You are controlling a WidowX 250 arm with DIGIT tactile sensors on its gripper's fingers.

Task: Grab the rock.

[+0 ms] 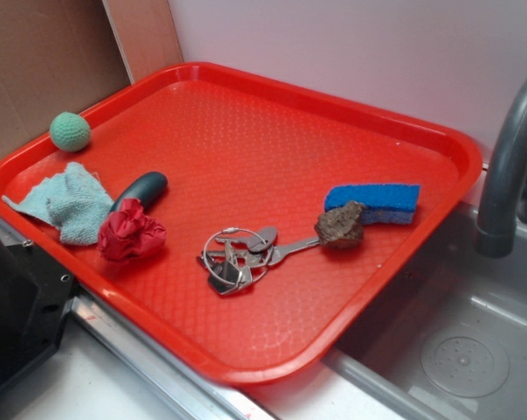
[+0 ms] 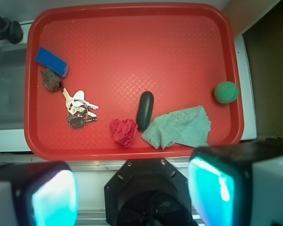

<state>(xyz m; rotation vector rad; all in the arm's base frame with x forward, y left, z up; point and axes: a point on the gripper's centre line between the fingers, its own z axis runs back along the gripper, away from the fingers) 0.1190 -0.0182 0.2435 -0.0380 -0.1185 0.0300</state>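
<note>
The rock (image 1: 340, 226) is a rough brown-grey lump on the right side of the red tray (image 1: 213, 360), touching the blue sponge (image 1: 375, 201) and the tip of a key. In the wrist view the rock (image 2: 51, 79) sits far to the upper left. My gripper (image 2: 132, 193) hangs high over the tray's rim (image 2: 132, 153), well away from the rock. It is open, its cyan pads (image 2: 54, 200) wide apart with nothing between them. The exterior view does not show the gripper.
A bunch of silver keys (image 1: 237, 258) lies just left of the rock. Further left are a red cloth ball (image 1: 130, 232), a dark green cucumber, a teal rag (image 1: 66, 203) and a green ball (image 1: 70, 131). A grey faucet (image 1: 509, 166) and sink (image 1: 456, 350) stand right of the tray.
</note>
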